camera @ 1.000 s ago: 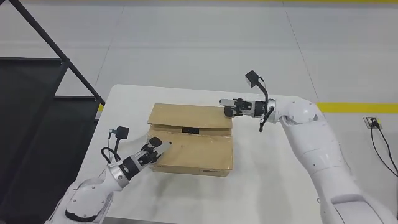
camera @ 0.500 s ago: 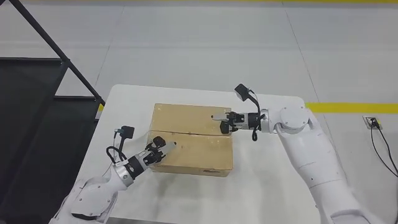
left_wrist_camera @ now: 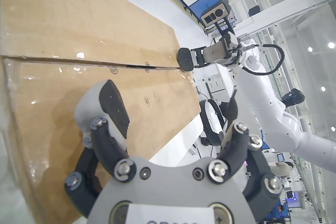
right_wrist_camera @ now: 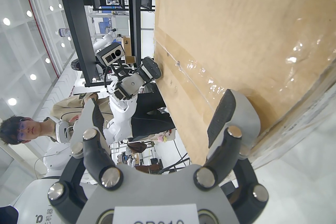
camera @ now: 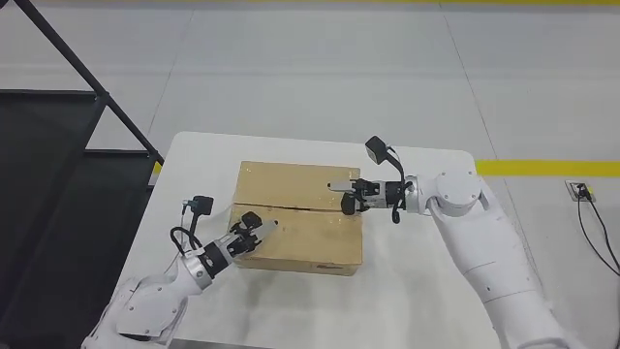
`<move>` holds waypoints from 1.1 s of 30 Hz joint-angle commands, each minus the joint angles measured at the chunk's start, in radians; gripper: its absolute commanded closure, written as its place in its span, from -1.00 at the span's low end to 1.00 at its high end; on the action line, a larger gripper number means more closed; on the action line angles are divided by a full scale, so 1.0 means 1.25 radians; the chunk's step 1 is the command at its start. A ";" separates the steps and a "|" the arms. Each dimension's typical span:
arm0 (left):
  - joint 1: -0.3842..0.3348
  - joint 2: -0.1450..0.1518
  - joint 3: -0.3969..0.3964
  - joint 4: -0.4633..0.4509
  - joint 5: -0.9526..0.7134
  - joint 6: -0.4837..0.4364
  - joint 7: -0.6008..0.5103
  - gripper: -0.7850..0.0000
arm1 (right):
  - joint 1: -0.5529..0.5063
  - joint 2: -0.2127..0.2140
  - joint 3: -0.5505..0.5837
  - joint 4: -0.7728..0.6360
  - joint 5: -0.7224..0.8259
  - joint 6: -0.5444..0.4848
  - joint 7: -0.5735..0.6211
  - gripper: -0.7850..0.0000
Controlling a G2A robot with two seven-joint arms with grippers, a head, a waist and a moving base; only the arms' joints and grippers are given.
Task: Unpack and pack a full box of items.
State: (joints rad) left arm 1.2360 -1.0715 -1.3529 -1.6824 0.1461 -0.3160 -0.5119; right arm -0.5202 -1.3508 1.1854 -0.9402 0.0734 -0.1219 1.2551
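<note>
A brown cardboard box (camera: 295,218) lies on the white table (camera: 426,281) with both top flaps down, meeting at a taped middle seam (left_wrist_camera: 78,61). My left gripper (camera: 254,225) is at the box's near left corner, open, both fingers (left_wrist_camera: 113,104) over the near flap, one above the other. My right gripper (camera: 341,194) is open at the right end of the seam, one finger (right_wrist_camera: 225,117) against the box top (right_wrist_camera: 236,25). The left wrist view shows the right gripper (left_wrist_camera: 187,62) at the seam's far end. The right wrist view shows the left gripper (right_wrist_camera: 151,70) across the box.
Bare table surface lies right of the box and along its back edge (camera: 291,145). A black frame (camera: 77,68) with a dark panel stands off the table's left side. A yellow floor line (camera: 552,167) runs behind the table.
My right gripper has come down and toward the box, from above the back flap to the seam's right end. The gap between the flaps has closed. The left gripper has hardly moved.
</note>
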 commanded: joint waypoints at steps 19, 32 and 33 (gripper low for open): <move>0.103 0.004 -0.129 -0.033 -0.099 -0.007 0.123 -1.00 | -0.012 0.008 -0.011 -0.001 0.001 -0.031 -0.020 -1.00; 0.142 -0.012 -0.130 0.008 -0.209 0.095 0.269 -1.00 | -0.012 0.008 -0.011 -0.001 0.001 -0.031 -0.020 -1.00; 0.151 -0.014 -0.129 0.012 -0.225 0.104 0.278 -1.00 | -0.012 0.008 -0.011 -0.001 0.001 -0.031 -0.020 -1.00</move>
State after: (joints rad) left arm 1.4136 -1.0871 -1.5153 -1.6716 -0.1153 -0.1980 -0.1762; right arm -0.5348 -1.3404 1.1722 -0.9408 0.0746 -0.1609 1.2296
